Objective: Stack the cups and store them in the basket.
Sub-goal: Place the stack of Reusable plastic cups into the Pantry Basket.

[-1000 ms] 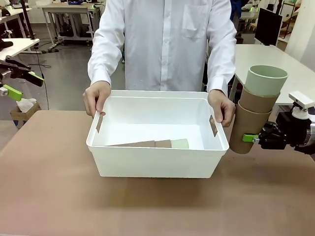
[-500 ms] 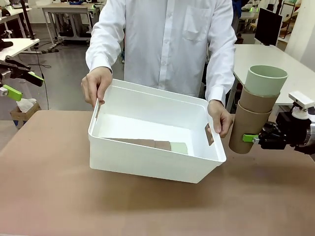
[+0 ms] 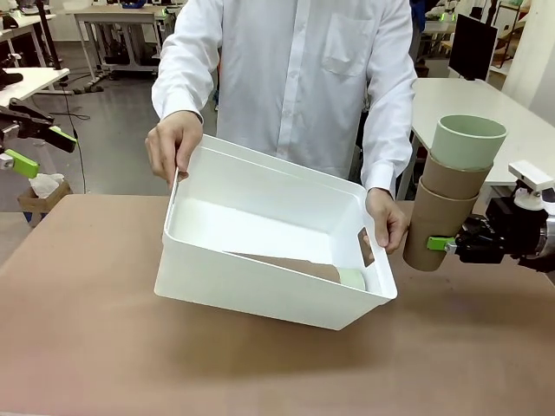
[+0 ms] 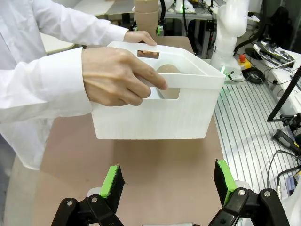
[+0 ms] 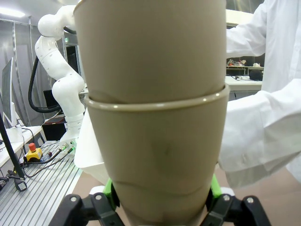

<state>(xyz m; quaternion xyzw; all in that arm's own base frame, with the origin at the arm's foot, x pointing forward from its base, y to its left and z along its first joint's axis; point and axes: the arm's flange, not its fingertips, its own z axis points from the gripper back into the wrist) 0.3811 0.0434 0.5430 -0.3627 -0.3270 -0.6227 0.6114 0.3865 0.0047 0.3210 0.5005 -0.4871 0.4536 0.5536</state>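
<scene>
We see the basket, mid-frame, tilted further by the person's hands, its wall half hiding the cups inside; right pincer grips stacked cups, left pincer gapes wide.

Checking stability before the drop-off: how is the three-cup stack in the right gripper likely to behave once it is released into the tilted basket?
The cup stack looks tall and narrow, so it would probably tip over. Round and tapered, it may roll downslope in the tilted basket. The right gripper clamps only the bottom cup; the upper ones could slip apart.
</scene>
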